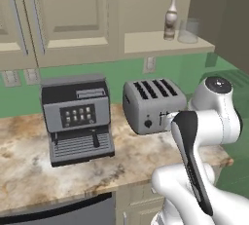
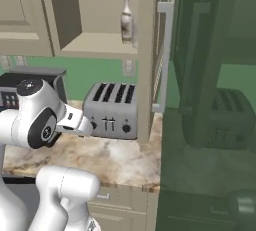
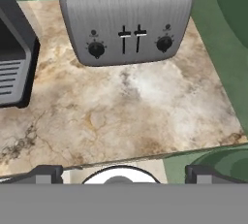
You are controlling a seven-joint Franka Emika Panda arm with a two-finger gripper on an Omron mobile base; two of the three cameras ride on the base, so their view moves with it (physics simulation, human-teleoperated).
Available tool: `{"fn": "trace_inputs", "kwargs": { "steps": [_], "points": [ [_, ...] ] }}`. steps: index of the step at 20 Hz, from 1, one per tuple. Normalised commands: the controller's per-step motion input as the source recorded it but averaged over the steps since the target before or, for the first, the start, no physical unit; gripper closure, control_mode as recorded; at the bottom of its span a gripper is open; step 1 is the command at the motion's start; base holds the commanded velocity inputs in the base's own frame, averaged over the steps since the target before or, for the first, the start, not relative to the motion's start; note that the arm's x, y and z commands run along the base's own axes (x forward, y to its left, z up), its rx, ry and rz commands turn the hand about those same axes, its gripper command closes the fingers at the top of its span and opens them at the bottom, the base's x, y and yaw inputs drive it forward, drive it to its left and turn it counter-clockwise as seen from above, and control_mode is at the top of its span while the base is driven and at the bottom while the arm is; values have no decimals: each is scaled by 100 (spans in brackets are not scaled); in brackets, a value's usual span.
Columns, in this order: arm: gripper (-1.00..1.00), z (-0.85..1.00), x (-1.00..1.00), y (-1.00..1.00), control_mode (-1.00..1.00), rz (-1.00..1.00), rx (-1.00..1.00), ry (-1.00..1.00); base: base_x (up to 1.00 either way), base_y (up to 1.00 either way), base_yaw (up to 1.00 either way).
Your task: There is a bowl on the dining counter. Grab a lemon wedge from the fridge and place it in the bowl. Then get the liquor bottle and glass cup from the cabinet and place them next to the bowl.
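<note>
While the left base view takes in the open cabinet shelf [image 1: 160,44] with both the slim pale liquor bottle with a brown band [image 1: 170,18] and the short clear glass cup [image 1: 188,31] standing just beside it to the right, the right base view shows that bottle [image 2: 126,21] near the shelf's right end, with the cup hidden behind the cabinet's beige side panel. On the mottled beige stone counter [image 1: 29,170], the left base view shows a grey coffee machine with a dark button panel [image 1: 77,118] and, to its right, a grey four-slot metal toaster [image 1: 151,104]. A swung-open, beige cabinet door with a long bar handle [image 2: 210,75] shows in the right base view.

Folded low, the white arm has its elbow raised in front of the toaster and its forearm angled down toward the counter. From the hand view, the gripper [image 3: 124,174] looks down at the counter's front edge before the toaster's dials [image 3: 97,49], with its two dark fingertips [image 3: 46,173] spread wide, holding nothing.
</note>
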Motion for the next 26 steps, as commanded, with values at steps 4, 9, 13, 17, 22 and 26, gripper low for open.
{"fn": "trace_inputs", "kwargs": {
  "steps": [4, 9, 13, 17, 22, 26],
  "points": [
    [-100, 0, 0, 0, 100, 0, 0, 0, 19, -2, 4],
    [-100, 0, 0, 0, 100, 0, 0, 0, 66, 0, 0],
    [-100, 0, 0, 0, 100, 0, 0, 0, 96, 0, 0],
    [-100, 11, 32, -1, -100, 0, 0, -3, 41, 0, 0],
    [-100, 58, 30, -4, -100, 1, 0, -28, 0, 0, 0],
    [-100, 61, 25, -7, -100, 1, 0, -27, 0, 0, 0]
  ]
}}
